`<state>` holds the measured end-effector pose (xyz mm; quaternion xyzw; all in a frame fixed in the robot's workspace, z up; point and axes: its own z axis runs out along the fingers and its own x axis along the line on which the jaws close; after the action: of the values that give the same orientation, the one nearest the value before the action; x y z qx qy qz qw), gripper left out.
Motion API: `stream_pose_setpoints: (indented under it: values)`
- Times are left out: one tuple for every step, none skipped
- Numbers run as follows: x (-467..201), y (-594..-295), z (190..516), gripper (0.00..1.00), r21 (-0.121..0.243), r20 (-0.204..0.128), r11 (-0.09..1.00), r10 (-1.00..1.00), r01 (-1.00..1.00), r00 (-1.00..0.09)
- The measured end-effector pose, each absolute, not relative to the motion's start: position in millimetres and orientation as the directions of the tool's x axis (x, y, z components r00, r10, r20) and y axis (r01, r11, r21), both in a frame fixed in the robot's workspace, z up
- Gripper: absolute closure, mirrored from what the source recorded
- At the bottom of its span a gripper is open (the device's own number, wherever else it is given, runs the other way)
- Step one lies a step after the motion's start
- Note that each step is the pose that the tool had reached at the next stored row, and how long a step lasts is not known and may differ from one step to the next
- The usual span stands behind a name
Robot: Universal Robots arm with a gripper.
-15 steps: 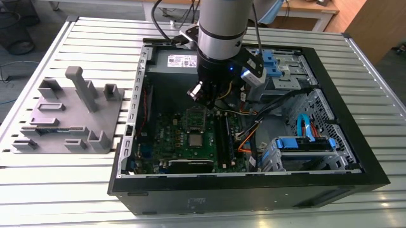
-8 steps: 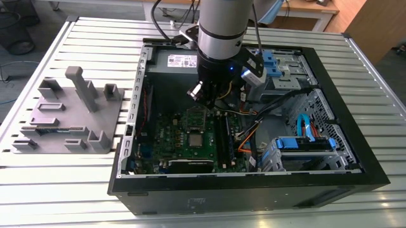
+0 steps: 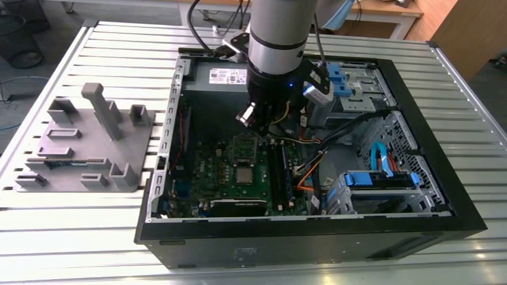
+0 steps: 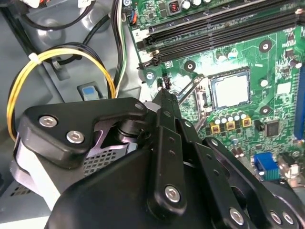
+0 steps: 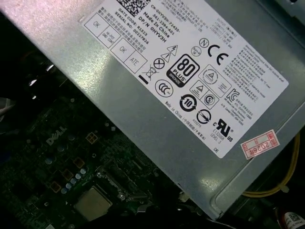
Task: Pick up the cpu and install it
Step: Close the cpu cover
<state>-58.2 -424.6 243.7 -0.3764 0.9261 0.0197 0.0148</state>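
Your arm hangs over the open case, which lies on the slatted table. The gripper sits above the far part of the board, close to the power supply; its jaws are shut, and nothing shows between them. The cpu is in the case, lying flat in its socket near the middle of the board, apart from the gripper and nearer the camera in the exterior view. Both wrist views show it seated square in the socket. Inside the case, on the exterior view's right, you have the drive cage with blue fittings and loose cables. The grey tray stands outside the case on the exterior view's left, on the table.
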Motion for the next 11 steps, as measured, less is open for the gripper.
stream_pose_setpoints:
  values:
    - [-58.1, -424.6, 243.6, 0.89, 0.025, -0.042, 0.707, -0.706, -0.707, -0.707]
    - [-58.1, -424.6, 243.6, 0.89, 0.025, -0.042, 0.697, -0.715, -0.716, -0.698]
    - [-58.2, -424.6, 243.5, 0.89, 0.025, -0.042, 0.688, -0.724, -0.725, -0.689]
    - [-58.1, -424.6, 243.5, 0.89, 0.025, -0.042, 0.680, -0.731, -0.733, -0.681]
    - [-58.1, -424.6, 243.5, 0.89, 0.025, -0.042, 0.672, -0.739, -0.740, -0.673]
    - [-58.1, -424.7, 243.4, 0.89, 0.025, -0.043, 0.665, -0.745, -0.746, -0.666]
    - [-58.1, -424.7, 243.4, 0.89, 0.025, -0.043, 0.659, -0.750, -0.751, -0.660]
    - [-58.1, -424.8, 243.5, 0.89, 0.025, -0.043, 0.654, -0.755, -0.756, -0.655]
    - [-58.1, -424.9, 243.5, 0.89, 0.025, -0.042, 0.650, -0.759, -0.760, -0.650]
    - [-58.1, -425.0, 243.5, 0.89, 0.025, -0.043, 0.646, -0.762, -0.763, -0.646]
    - [-58.1, -425.0, 243.5, 0.89, 0.025, -0.043, 0.642, -0.765, -0.766, -0.642]
